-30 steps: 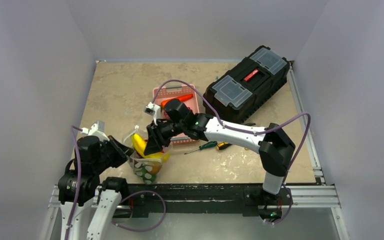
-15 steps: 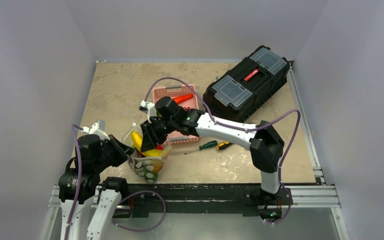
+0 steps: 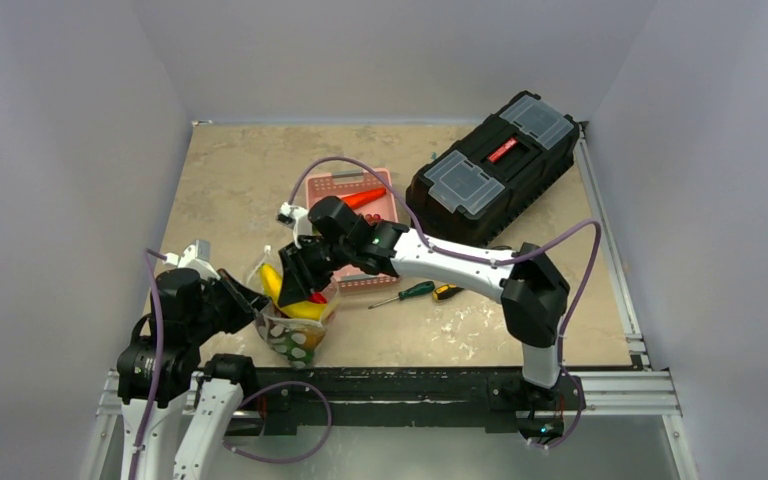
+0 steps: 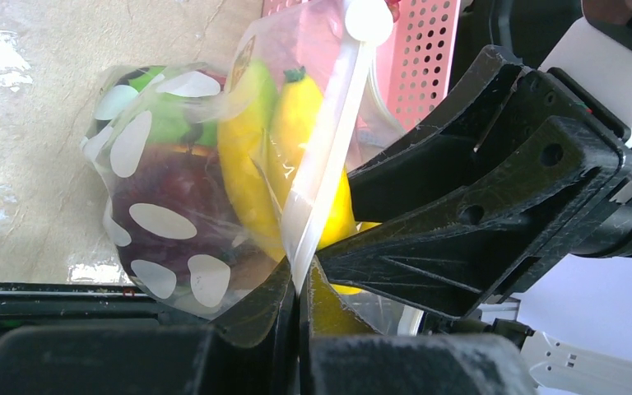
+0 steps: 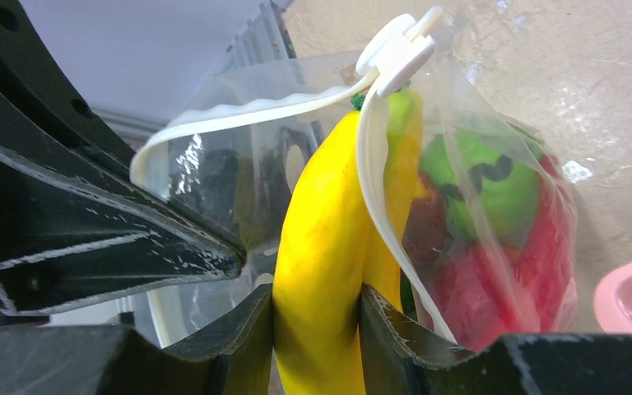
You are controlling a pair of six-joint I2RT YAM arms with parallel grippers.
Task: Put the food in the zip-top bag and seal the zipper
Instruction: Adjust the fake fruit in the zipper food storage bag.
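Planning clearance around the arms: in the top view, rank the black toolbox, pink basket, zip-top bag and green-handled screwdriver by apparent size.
Largest: black toolbox.
Next: pink basket and zip-top bag, alike; the right arm covers part of each, so unranked.
Smallest: green-handled screwdriver.

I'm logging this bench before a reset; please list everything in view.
Clear zip-top bag, green white-spotted bottom: one, near left of table, mouth open.
Yellow toy banana bunch: one, standing in bag mouth.
Green round piece, red piece, dark-red piece: one each, inside bag.
Orange toy carrot: one, in basket.
Pink lattice plastic basket: one, table centre.
Black toolbox: one, far right.
Screwdrivers: two, green-handled and orange-handled, near basket's right.
Beige table: one.
Left gripper: black, shut on bag's white zipper strip.
Right gripper: black, shut on banana bunch.
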